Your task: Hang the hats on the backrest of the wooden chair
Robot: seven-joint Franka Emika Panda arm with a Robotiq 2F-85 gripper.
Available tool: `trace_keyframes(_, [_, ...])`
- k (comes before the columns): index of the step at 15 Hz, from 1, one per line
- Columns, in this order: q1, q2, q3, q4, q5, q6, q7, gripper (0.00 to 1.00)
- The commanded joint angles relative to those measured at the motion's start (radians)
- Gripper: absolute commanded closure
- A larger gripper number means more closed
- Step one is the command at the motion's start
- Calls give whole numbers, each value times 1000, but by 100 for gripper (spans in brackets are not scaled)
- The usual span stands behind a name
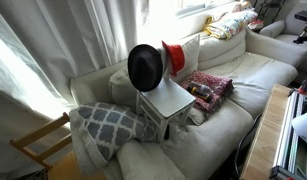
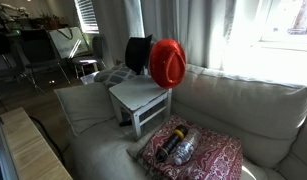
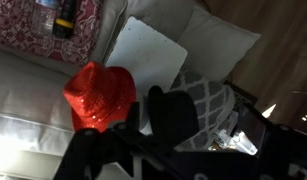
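The small pale wooden chair (image 1: 169, 101) stands on a light sofa; its seat also shows in an exterior view (image 2: 139, 95) and the wrist view (image 3: 148, 55). The black hat (image 1: 145, 66) and the red hat (image 1: 174, 56) both hang at the top of its backrest, side by side. They hide most of the backrest. Both hats also show in an exterior view, black (image 2: 138, 50) and red (image 2: 167, 64), and from above in the wrist view, red (image 3: 93, 95) and black (image 3: 175, 115). My gripper (image 3: 108, 155) is a dark shape above the hats, apart from them. Its jaws are too dark to read.
A grey-white patterned cushion (image 1: 108, 125) lies beside the chair. A red patterned pillow (image 2: 198, 155) holds a bottle (image 2: 181, 146). A bare-wood chair frame (image 1: 38, 140) stands by the sofa's end. A wooden table (image 1: 268, 130) runs along the sofa's front.
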Motion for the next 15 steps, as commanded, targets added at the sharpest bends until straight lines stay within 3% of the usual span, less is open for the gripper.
trace_keyframes(1, [-3,-125,-2,-128,85,-54,42,0])
trace_keyframes(8, [13,-269,-35,-280,254,79,67,0])
trace_keyframes(9, [17,-202,-36,-178,215,1,51,0])
trace_keyframes(15, [21,-240,-45,-230,234,46,54,0])
